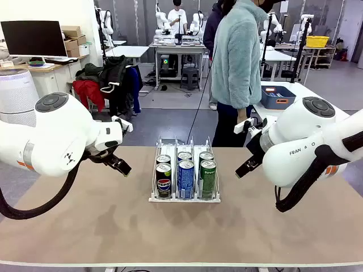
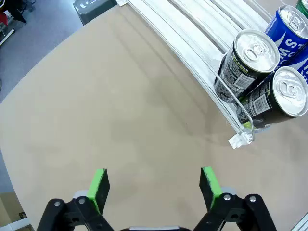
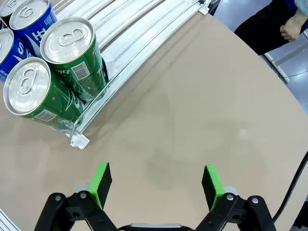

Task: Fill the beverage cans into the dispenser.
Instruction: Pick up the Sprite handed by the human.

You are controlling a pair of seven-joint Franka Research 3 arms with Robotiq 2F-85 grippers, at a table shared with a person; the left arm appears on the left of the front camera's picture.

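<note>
The dispenser (image 1: 157, 197) stands at the table's middle with two beverage cans in each lane: black Pepsi cans (image 1: 164, 182) on the left, blue cans (image 1: 185, 178) in the centre, green cans (image 1: 208, 177) on the right. My left gripper (image 1: 118, 165) hovers left of the rack, open and holding nothing. In the left wrist view the gripper (image 2: 155, 185) is over bare tabletop, with the black cans (image 2: 248, 62) at upper right. My right gripper (image 1: 245, 166) hangs right of the rack, also open. In the right wrist view the gripper (image 3: 156, 185) is over bare table, with the green cans (image 3: 72, 53) at upper left.
A person in a pale fleece (image 1: 235, 56) stands at the far edge, one hand (image 3: 291, 26) hanging by the table corner. A dark blue bin (image 1: 278, 97) sits on another table behind. Bare tabletop (image 1: 85, 226) lies on both sides of the rack and in front of it.
</note>
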